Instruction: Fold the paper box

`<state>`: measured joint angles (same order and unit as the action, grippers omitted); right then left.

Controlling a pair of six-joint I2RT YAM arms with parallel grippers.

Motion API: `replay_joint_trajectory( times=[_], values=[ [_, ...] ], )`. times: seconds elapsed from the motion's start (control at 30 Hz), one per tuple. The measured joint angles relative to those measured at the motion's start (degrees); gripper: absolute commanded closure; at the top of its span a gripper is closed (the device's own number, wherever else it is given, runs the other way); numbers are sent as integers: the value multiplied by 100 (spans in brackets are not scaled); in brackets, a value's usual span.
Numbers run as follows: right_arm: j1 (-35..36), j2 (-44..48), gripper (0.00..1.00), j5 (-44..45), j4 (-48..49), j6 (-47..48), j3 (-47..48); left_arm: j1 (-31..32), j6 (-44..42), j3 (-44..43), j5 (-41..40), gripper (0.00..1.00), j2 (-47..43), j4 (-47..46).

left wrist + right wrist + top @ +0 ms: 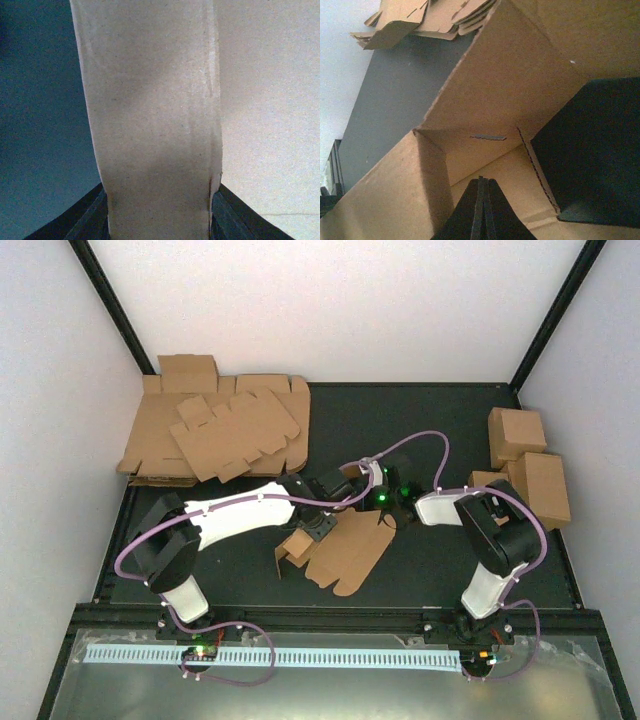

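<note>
On the bench, centre: the paper box [345, 552] lay between the two arms, partly folded, its flat flaps spread toward the near edge and one side raised at its left end.
Print: every cardboard face was plain brown; a thin dark slot [488, 137] was cut into an inner panel of the paper box.
Far left corner: a heap of flat blanks [225, 430] sat against the walls, its edges overhanging each other unevenly.
Right edge: finished boxes [530, 465] were stacked close to the side wall.
Open room: bare dark bench [420, 420] stretched between the heap and the finished boxes, with a narrower bare strip near the arm bases.
Left end effector [318, 525]: part-way open, its fingers [92, 215] pressed on either side of an upright panel of the paper box.
Right end effector [481, 210]: fingers closed together, holding nothing, pointed into the folded corner of the paper box; contact with the cardboard could not be told.
</note>
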<state>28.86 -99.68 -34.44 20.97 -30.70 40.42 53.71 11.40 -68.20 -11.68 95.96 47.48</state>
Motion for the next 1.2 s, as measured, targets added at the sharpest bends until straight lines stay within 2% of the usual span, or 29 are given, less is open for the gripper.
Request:
replay_joint_trajectory(
  times=[0.57,0.87,1.2],
  values=[
    [-129,299,97,459,-369,216,-85,4,9,0,-7,57,2,-20],
    [-341,339,97,935,-632,229,-129,7,11,0,-7,57,2,-44],
    [-490,901,95,1749,-837,273,-258,15,11,0,-9,57,2,-46]
  ],
)
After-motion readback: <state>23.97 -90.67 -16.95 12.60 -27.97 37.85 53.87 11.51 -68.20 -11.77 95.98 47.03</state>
